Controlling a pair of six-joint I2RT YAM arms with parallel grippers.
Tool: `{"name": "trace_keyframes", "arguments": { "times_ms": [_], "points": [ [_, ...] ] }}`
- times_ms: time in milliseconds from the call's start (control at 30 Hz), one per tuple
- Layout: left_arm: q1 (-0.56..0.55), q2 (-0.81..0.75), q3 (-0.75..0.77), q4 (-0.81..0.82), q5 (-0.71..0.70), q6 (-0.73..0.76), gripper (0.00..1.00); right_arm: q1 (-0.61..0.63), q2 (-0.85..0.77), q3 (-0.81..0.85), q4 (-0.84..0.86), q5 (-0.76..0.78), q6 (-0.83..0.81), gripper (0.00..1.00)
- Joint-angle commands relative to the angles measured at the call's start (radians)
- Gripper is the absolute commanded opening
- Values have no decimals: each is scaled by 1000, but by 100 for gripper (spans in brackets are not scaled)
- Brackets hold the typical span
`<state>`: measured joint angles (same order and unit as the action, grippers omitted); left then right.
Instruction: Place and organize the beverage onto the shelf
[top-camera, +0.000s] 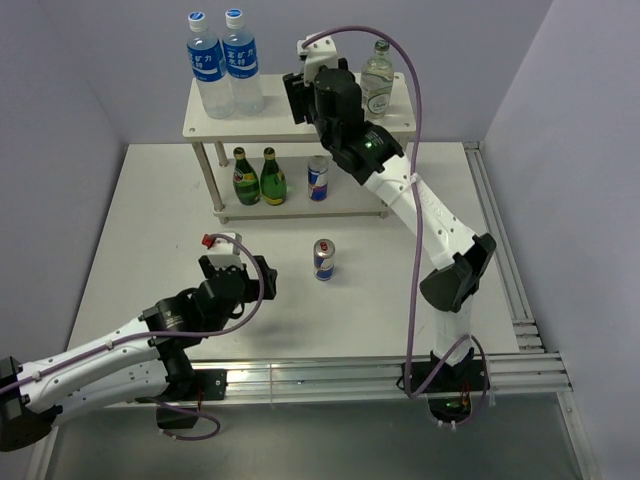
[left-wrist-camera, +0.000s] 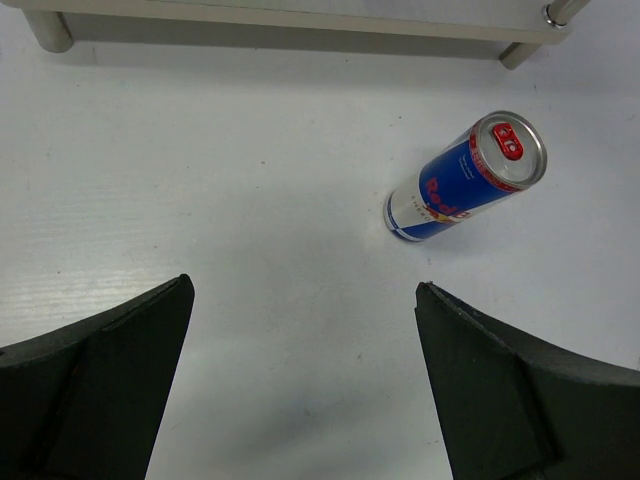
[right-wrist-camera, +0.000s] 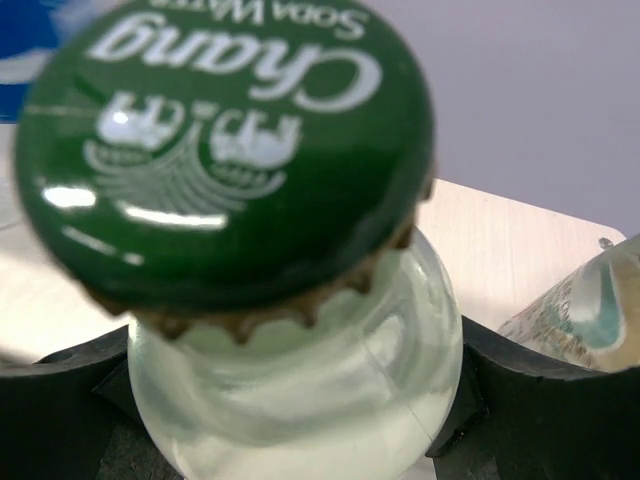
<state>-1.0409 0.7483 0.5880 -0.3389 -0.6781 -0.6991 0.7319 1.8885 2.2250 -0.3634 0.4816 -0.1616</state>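
**Grip on a clear bottle at the top tier**

My right gripper (right-wrist-camera: 300, 415) is clamped on the body of a bottle (right-wrist-camera: 290, 330), one finger on each side of the glass well below its green cap (right-wrist-camera: 225, 140). I hold it there rather than by the narrow neck. Whether its base rests on the board I cannot tell.

Just beside it, to the right, stands the second clear bottle (top-camera: 377, 80). I judge the aim is to pair like with like on the right end of the shelf (top-camera: 270, 122), since two water bottles (top-camera: 225, 62) take the left end.

On the lower tier the two green bottles (top-camera: 259, 178) stand side by side, with a shelved can (top-camera: 318, 178) near them.

My left gripper (left-wrist-camera: 302, 290) hangs low over the table (top-camera: 150, 220) with fingers wide apart, holding nothing. It faces the can (left-wrist-camera: 465, 178) standing upright there, near the shelf front. That one likely belongs beside the shelved can.
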Motion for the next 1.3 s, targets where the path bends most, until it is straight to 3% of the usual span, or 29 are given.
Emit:
{"name": "trace_keyframes", "arguments": {
  "times_ms": [0, 167, 400, 667, 700, 733, 800, 833, 933, 1200, 1267],
  "points": [
    [-16, -10, -11, 57, 3, -16, 99, -46, -28, 140, 102, -46, 16, 0],
    [-25, 34, -17, 95, 11, -14, 99, -88, -8, 125, 115, -63, 46, 0],
    [-44, 97, 1, 126, 12, -8, 99, -114, -65, -67, 204, -61, 89, 0],
    [-65, 125, 12, 129, 2, -16, 99, -120, -51, -99, 192, -38, 125, 0],
    [-68, 125, 12, 130, 0, -16, 99, -120, -52, -99, 184, -40, 131, 3],
    [-70, 128, 13, 130, 0, -16, 100, -120, -55, -100, 179, -40, 138, 21],
    [-71, 129, 16, 130, 0, -14, 99, -120, -63, -111, 182, -41, 151, 32],
    [-73, 131, 16, 132, -1, -16, 99, -120, -74, -120, 187, -44, 154, 44],
    [-74, 134, 16, 133, -1, -17, 99, -120, -95, -163, 210, -52, 160, 64],
    [-85, 131, 16, 129, -9, -25, 99, -118, -138, -235, 256, -66, 160, 72],
    [-87, 131, 16, 129, -11, -27, 99, -118, -150, -254, 267, -72, 159, 80]
  ]
}}
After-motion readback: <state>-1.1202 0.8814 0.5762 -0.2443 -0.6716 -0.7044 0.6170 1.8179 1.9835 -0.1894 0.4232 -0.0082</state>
